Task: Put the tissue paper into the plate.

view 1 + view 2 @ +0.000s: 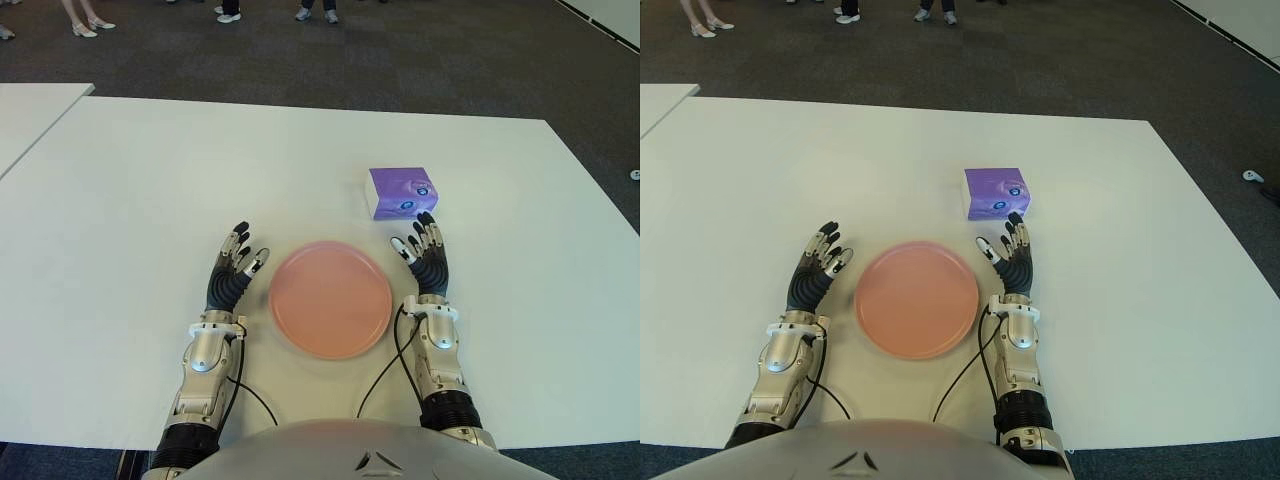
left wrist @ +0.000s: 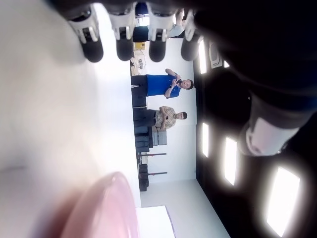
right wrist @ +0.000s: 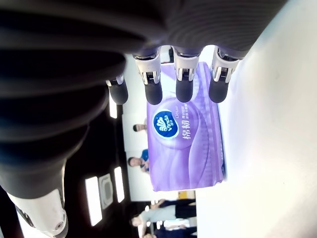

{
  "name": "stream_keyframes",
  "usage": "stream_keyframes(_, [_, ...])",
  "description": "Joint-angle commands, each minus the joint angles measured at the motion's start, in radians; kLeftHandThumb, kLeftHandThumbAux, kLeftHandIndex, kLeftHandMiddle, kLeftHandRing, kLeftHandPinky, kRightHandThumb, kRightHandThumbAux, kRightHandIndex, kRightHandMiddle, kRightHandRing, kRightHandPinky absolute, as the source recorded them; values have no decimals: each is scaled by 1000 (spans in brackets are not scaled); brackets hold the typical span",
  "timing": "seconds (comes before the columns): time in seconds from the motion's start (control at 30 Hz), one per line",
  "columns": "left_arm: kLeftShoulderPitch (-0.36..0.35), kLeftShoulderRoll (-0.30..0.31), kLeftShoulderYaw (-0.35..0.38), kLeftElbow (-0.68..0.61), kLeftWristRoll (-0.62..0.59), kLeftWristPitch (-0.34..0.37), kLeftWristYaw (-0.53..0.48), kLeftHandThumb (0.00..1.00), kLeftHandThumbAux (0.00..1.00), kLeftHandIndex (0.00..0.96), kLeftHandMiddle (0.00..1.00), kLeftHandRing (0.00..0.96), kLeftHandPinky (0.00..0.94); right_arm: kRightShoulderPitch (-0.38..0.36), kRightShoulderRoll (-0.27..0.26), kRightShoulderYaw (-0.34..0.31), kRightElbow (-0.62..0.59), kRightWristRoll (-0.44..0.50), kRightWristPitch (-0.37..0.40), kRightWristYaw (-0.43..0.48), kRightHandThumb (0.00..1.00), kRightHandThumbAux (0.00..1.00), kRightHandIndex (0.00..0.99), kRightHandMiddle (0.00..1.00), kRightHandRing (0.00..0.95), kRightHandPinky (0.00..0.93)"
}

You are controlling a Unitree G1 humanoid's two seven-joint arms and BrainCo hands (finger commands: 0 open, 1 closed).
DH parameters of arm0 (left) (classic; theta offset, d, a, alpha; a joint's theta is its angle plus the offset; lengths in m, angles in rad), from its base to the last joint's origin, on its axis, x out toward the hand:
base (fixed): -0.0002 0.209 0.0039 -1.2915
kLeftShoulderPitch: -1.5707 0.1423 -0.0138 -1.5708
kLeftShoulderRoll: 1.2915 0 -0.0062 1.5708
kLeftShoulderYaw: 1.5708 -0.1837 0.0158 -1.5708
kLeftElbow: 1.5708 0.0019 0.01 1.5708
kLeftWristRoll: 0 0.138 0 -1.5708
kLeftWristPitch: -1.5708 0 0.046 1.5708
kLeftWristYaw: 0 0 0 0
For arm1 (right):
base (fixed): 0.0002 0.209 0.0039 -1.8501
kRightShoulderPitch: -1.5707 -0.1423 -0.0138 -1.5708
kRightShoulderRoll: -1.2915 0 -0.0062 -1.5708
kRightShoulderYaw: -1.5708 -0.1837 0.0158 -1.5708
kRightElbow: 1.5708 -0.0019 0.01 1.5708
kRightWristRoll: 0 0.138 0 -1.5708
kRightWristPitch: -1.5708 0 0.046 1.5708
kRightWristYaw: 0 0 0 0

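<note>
Nearest the robot, a round pink plate (image 1: 330,312) lies flat on the white tabletop (image 1: 130,220), close to its near edge and between the two hands. The left hand (image 1: 232,272) shows just left of the plate, fingers (image 2: 125,38) extended and relaxed, holding nothing. The right hand (image 1: 427,258) shows just right of the plate's far rim, fingers (image 3: 184,83) likewise straight and spread, empty; its fingertips point at the tissue paper (image 1: 401,192) and stop just short of it.

The tissue paper is a soft purple pack with a white side panel, lying flat on the tabletop just beyond the right hand and to the right of the plate's far edge, apart from the plate. The right wrist view shows a round blue "Vinda" logo with "Deluxe" and white Chinese characters beside it; the smaller print is too fine to read.

Bare tabletop extends widely to the left, right and far side. Beyond the far edge is dark carpet (image 1: 400,60), where the feet of people (image 1: 229,12) stand.
</note>
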Motion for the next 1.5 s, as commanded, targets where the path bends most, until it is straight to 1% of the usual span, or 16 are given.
stream_keyframes(0.03, [10,-5,4,47,7,26,18,0,526,0,0,0,0,60,12,1,63,0,43,-2,143,709,11,38,16,37])
stream_keyframes(0.4, [7,-4,6,58,10,13,26,0,523,0,0,0,0,72,9,4,45,-2,67,-1,138,708,12,35,13,38])
stream_keyframes(0.53, [3,-2,8,67,7,7,24,0,522,0,0,0,0,83,4,8,23,-7,107,-2,136,707,14,31,9,34])
stream_keyframes(0.87, [-2,-1,11,74,0,12,18,0,514,0,0,0,0,111,-2,17,-32,-8,161,1,142,705,16,28,6,33])
stream_keyframes(1.27, [-12,1,14,93,9,2,27,0,513,0,0,0,0,132,-2,25,-81,-5,194,5,150,703,16,23,3,35])
stream_keyframes(1.5, [-17,6,14,99,25,7,35,0,510,0,0,0,0,140,-4,28,-97,-4,202,10,151,704,11,21,1,32])
